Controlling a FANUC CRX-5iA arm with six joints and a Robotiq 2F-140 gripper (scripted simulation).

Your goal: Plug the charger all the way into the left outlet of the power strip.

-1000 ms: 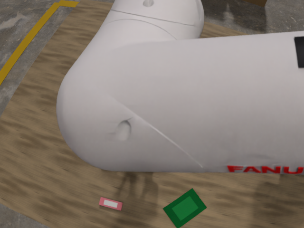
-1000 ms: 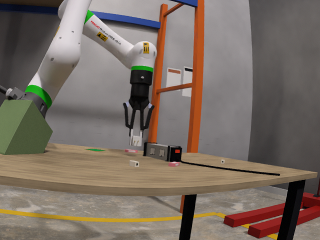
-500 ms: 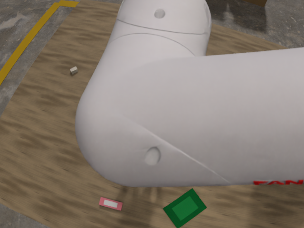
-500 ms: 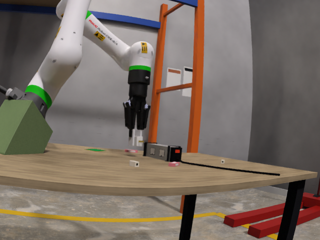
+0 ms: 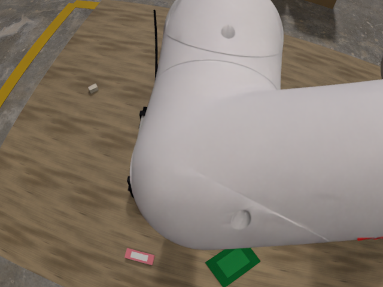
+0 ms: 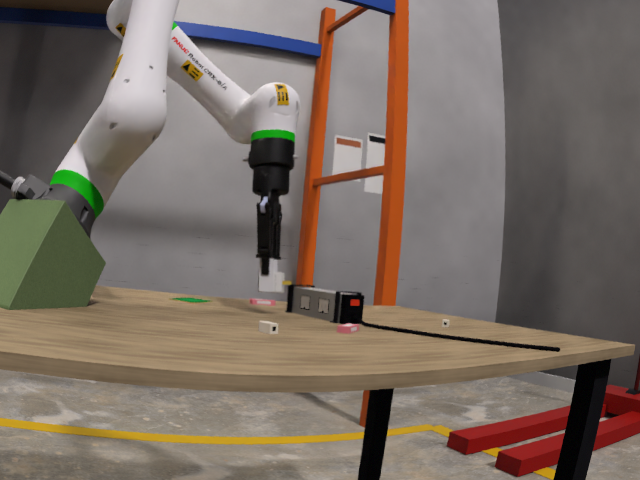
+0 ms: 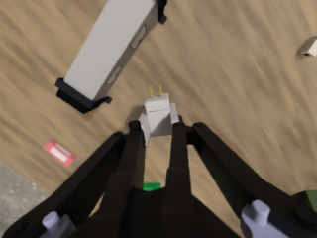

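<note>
My gripper [image 7: 160, 113] [image 6: 265, 270] is shut on the white charger [image 7: 158, 115] [image 6: 274, 282], whose two brass prongs point forward, away from the fingers. In the exterior view the charger hangs just above the table, a little to the left of the power strip [image 6: 323, 305]. In the wrist view the grey power strip [image 7: 106, 47] lies ahead and to the left, its outlets on the side turned towards the charger and seen at a slant. The prongs are clear of the strip. In the top view the arm hides the gripper, the charger and most of the strip.
The strip's black cable [image 6: 454, 338] [image 5: 155, 40] runs off across the wooden table [image 6: 155, 351]. Loose things on the table: a pink card [image 5: 139, 256] [image 7: 59, 152], a green pad [image 5: 232, 266] [image 6: 191, 299], a white block [image 6: 268, 326], a small white cube [image 5: 93, 88], and another pink piece [image 6: 347, 328].
</note>
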